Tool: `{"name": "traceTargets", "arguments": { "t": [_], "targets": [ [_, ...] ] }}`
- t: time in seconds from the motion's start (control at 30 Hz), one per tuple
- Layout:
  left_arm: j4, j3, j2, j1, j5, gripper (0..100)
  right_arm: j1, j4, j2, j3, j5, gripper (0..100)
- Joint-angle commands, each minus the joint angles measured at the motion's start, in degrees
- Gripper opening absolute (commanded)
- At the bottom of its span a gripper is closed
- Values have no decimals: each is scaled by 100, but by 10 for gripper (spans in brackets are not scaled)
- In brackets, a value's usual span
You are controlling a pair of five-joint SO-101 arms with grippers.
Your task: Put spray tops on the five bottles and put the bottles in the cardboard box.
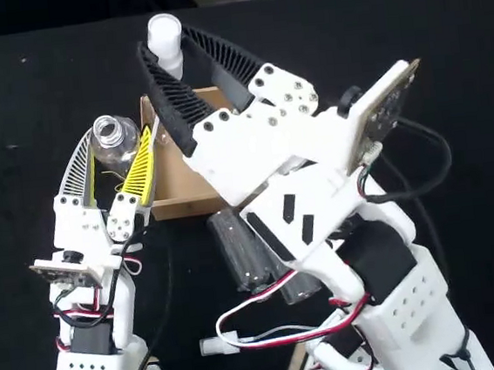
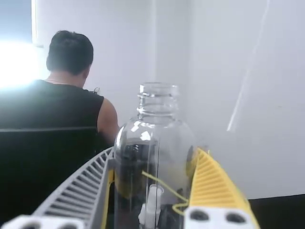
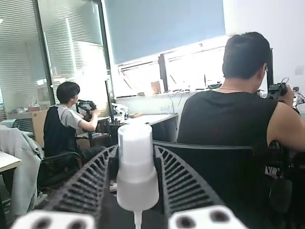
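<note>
Left arm points toward 12 o'clock. Left gripper jaws are clamped on the upright, uncapped clear bottle, at the 10 o'clock corner of the cardboard box. Right arm stretches toward 11 o'clock over the box. Right gripper jaws are clamped on 1 white spray top, at the bottle's 1 o'clock and apart from it.
</note>
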Motion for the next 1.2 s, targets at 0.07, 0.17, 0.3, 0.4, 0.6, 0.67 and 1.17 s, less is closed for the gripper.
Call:
{"name": "traceTargets", "arguments": {
  "t": [0.07,0.17,0.3,0.4,0.6,0.67,1.17],
  "targets": [
    [651,136,-26,40,35,30,-70,-185,-4,-48,-26,11],
    [668,136,-26,22,35,30,-70,-448,22,-13,-26,11],
    [677,136,-26,40,35,30,-352,-958,22,-13,0,11],
    [677,136,-26,40,35,30,-484,-1020,48,-4,9,11],
    [677,136,-26,40,35,30,-484,-1380,409,207,26,11],
    [677,136,-26,40,35,30,-475,-1591,629,198,26,11],
    [659,136,-26,40,35,30,-501,-1952,1086,-171,967,11]
  ]
}}
